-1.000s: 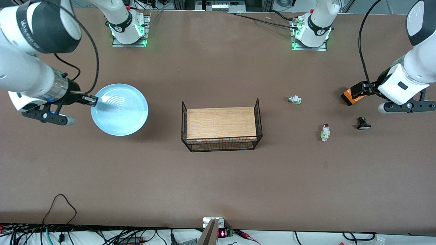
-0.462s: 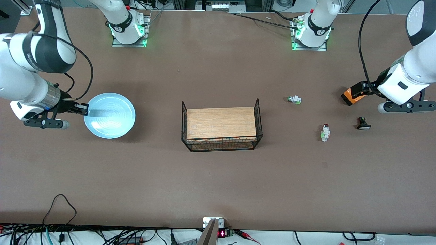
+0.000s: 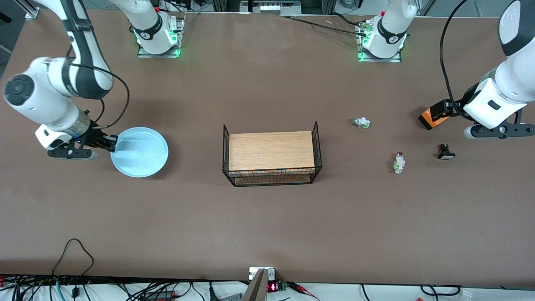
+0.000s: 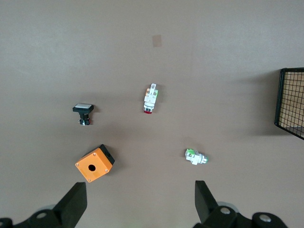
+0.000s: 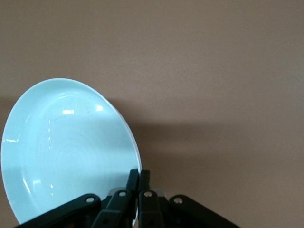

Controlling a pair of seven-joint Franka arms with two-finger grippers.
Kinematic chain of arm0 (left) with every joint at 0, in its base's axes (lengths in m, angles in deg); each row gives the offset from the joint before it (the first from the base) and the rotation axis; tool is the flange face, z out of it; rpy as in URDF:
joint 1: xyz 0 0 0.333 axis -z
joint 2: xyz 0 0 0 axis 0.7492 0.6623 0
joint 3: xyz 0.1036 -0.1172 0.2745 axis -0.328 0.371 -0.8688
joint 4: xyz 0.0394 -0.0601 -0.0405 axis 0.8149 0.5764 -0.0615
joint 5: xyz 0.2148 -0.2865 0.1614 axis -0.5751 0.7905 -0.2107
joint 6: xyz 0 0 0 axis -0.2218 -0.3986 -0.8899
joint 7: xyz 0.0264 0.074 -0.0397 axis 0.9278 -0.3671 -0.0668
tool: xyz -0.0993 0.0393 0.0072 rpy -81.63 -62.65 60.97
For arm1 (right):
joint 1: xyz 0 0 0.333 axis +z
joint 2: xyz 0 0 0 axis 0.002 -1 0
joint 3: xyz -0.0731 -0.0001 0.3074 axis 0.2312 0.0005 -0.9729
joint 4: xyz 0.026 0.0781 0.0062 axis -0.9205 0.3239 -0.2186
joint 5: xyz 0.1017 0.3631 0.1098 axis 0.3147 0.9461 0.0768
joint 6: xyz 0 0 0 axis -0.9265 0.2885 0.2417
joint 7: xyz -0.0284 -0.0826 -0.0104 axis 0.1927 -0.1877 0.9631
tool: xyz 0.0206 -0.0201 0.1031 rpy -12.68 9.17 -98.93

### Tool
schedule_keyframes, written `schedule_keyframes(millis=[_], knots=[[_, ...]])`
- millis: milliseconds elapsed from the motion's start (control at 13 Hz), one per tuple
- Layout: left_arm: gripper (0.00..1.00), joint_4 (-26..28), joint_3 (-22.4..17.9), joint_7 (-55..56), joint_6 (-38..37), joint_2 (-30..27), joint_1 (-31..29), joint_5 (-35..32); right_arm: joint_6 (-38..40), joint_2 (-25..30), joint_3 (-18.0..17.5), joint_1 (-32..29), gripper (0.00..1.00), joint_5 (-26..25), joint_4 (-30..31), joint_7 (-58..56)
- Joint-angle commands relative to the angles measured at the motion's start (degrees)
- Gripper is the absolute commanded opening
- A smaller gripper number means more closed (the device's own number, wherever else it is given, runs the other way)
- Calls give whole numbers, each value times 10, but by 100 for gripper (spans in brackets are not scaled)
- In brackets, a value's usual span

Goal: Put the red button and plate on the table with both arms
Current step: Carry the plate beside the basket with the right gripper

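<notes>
I count one round pale-blue glossy plate [image 3: 140, 152], one black wire rack with a wooden top [image 3: 271, 155] and one orange box with a round hole in its face [image 4: 94, 163]. Three small pushbutton switches lie on the brown table [image 3: 267, 225]: one whitish with a dark-red cap [image 3: 399, 162], one white with a green cap [image 3: 361, 122], and one black-and-white [image 3: 445, 152]. My own two black two-finger grippers, the right gripper [image 3: 109, 143] and the left gripper [image 4: 137, 202], complete the tally.
</notes>
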Motion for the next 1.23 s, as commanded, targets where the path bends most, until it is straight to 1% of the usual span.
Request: schedule_keyframes(millis=[0, 385, 462, 692, 923, 1154], knots=[[100, -5, 0, 6, -11, -6, 1, 11, -50, -18, -7, -10, 0, 10, 9, -18], [100, -4, 0, 6, -11, -6, 1, 11, -154, -82, -12, -9, 0, 10, 10, -17], [100, -4, 0, 6, -11, -6, 1, 11, -171, -92, -18, -9, 0, 10, 10, -17], [100, -5, 0, 6, -11, -6, 1, 11, -221, -122, -21, -7, 0, 10, 10, -15], [100, -4, -1, 5, -11, -6, 1, 11, -253, -142, -28, -4, 0, 10, 10, -10], [100, -4, -1, 4, -11, -6, 1, 11, -259, -146, -28, -3, 0, 10, 10, -7]])
